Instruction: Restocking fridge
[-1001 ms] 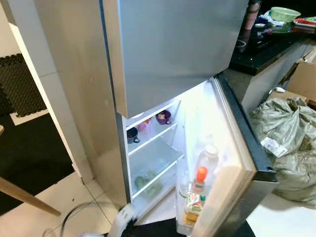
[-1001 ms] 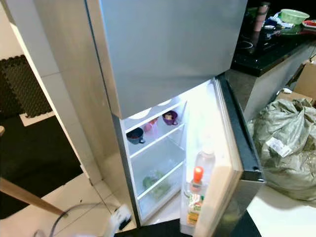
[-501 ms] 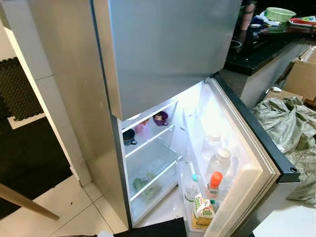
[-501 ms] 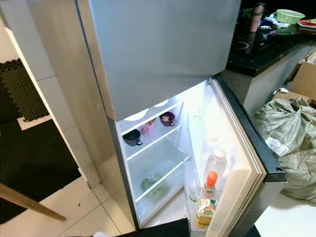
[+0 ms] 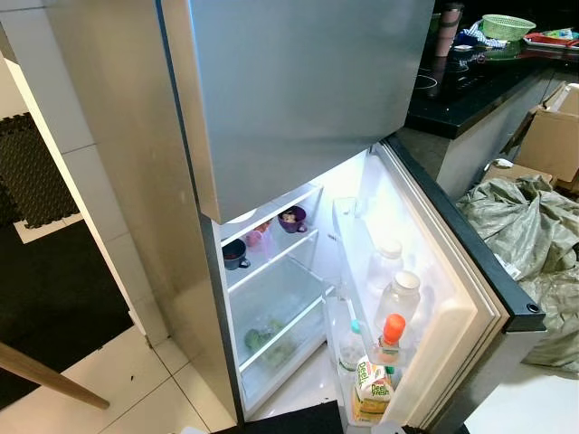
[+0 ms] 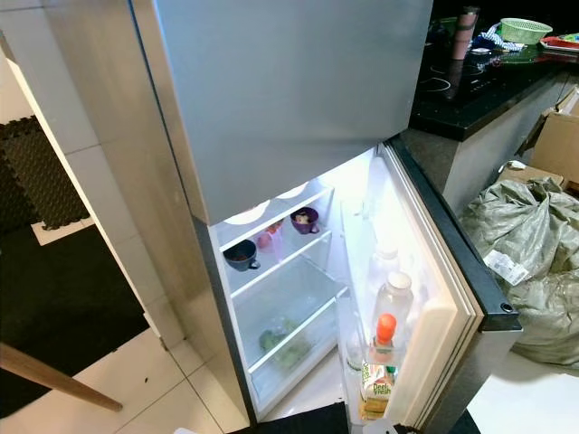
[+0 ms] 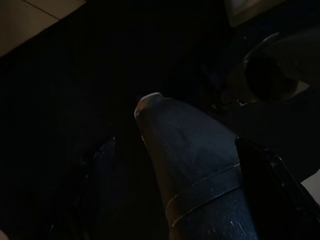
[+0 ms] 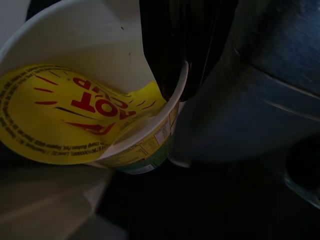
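Pinched on the rim of a white cup (image 8: 90, 115) with a yellow label printed in red letters, the right gripper (image 8: 175, 87) has one black finger inside the cup wall and one outside, so it is clamped on the cup. Its wrist view is close and dim (little beyond the cup and a silver limb can be made out). From the left wrist view, the left gripper's fingers (image 7: 100, 160) are barely visible in the dark, and I cannot tell whether they are open or closed. Ahead stands the fridge (image 5: 298, 99), its lower door (image 5: 452, 271) swung open to the robot's right. Door shelves hold clear bottles (image 5: 399, 298), an orange-capped bottle (image 5: 391, 333) and a green-and-white carton (image 5: 369, 391). Inside, a dark mug (image 6: 242, 256) and a purple cup (image 6: 305, 219) sit on the upper shelf, with greens (image 6: 279, 340) in the drawer below. A grey sack (image 5: 529, 244) lies on the floor beside the black counter (image 5: 470, 90).
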Robot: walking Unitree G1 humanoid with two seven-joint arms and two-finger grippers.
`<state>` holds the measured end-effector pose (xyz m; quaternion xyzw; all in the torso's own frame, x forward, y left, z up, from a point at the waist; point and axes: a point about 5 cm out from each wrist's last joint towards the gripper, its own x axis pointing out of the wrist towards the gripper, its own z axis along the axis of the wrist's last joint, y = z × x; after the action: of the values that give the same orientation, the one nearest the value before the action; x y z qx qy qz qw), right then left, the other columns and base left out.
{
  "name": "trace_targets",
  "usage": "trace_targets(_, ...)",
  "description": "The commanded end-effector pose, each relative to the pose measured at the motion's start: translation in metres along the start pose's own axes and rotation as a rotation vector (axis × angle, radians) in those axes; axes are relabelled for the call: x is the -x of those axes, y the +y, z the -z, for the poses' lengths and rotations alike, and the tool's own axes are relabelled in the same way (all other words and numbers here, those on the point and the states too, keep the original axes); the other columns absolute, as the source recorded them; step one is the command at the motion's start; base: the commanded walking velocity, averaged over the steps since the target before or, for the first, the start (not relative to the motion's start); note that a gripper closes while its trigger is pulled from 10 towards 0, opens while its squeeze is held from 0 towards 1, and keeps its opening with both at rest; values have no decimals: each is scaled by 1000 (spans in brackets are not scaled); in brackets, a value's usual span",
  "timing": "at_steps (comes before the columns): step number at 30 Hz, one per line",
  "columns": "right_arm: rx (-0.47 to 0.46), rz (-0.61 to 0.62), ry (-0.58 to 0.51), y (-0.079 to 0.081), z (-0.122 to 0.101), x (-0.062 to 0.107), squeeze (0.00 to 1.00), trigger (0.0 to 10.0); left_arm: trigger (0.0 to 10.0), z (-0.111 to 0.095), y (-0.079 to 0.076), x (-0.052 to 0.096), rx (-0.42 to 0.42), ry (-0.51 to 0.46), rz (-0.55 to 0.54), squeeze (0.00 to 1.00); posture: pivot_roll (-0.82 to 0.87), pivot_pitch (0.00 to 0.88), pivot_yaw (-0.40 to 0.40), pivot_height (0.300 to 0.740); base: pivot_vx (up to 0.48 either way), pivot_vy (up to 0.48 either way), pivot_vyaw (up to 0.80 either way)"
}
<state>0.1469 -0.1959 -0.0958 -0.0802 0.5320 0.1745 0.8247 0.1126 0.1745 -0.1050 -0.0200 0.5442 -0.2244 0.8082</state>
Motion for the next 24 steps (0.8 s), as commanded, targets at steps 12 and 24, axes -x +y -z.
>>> trace_targets(12,28,197,-124,-35,-42,8,0,10000,10000,24,-10,-2,-12,104,-3,0,-90,0,-14,740,0,0,0)
trace_targets(24,35,397,-105,-73,-44,24,0,10000,10000,26,-13,-3,-20,113,-1,0,-98,0,-17,740,0,0,0)
